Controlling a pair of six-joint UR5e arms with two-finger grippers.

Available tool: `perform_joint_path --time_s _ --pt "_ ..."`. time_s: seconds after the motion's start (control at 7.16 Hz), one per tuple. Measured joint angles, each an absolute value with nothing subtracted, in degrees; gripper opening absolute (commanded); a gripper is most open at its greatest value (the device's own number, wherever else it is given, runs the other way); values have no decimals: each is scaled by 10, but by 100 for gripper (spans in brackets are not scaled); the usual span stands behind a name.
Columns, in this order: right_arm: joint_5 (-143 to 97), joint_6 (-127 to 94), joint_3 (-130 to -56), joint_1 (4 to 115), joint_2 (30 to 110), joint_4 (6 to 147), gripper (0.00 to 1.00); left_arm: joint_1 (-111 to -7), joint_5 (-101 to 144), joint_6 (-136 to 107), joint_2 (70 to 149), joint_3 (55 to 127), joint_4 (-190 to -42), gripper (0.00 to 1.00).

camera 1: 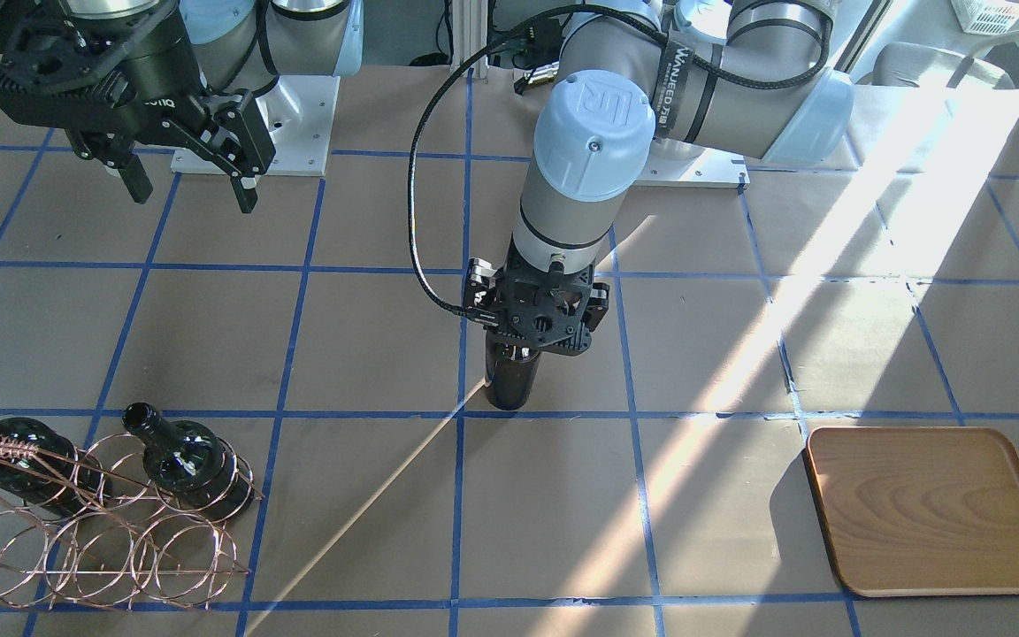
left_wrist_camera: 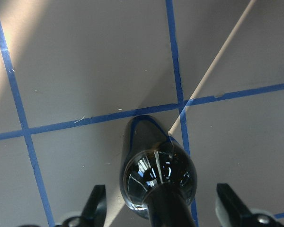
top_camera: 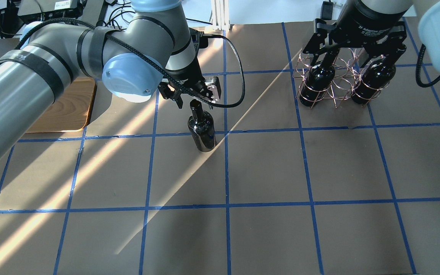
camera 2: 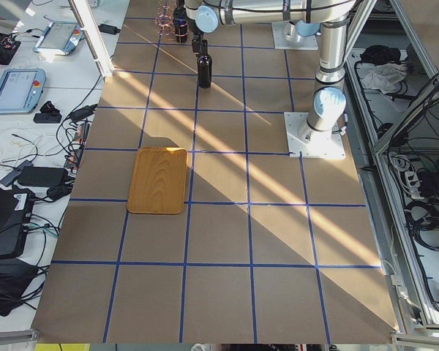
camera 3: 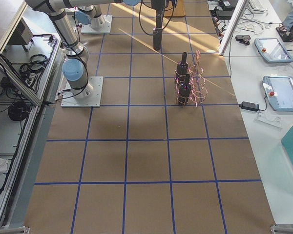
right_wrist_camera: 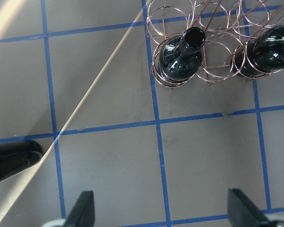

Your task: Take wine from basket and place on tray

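Note:
The wine (camera 1: pixel 509 380) stands upright on the table's middle, on a blue tape line, and shows in the overhead view (top_camera: pixel 201 130) and the left wrist view (left_wrist_camera: pixel 156 170). My left gripper (camera 1: pixel 534 329) is open, its fingers (left_wrist_camera: pixel 95 204) apart on either side of the bottle's neck without touching it. The copper wire basket (camera 1: pixel 103 540) lies on the robot's right side. The wooden tray (camera 1: pixel 934 509) lies empty on the robot's left side. My right gripper (camera 1: pixel 193 193) is open and empty, held high over the table near the basket (right_wrist_camera: pixel 213 47).
Two other dark bottles (camera 1: pixel 187 460) (camera 1: pixel 14 451) sit in the basket's rings. Blue tape lines grid the brown table. Bright sun stripes cross it. Both arm bases (camera 1: pixel 253 124) stand at the table's robot side.

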State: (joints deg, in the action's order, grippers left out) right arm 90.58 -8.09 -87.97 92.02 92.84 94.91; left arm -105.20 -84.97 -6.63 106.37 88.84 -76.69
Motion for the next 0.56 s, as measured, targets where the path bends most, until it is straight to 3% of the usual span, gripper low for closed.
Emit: perform_joint_path --time_s 0.56 --pt "902 -74 -859 920 908 948 100 -1053 -849 -67 1056 892 -782 64"
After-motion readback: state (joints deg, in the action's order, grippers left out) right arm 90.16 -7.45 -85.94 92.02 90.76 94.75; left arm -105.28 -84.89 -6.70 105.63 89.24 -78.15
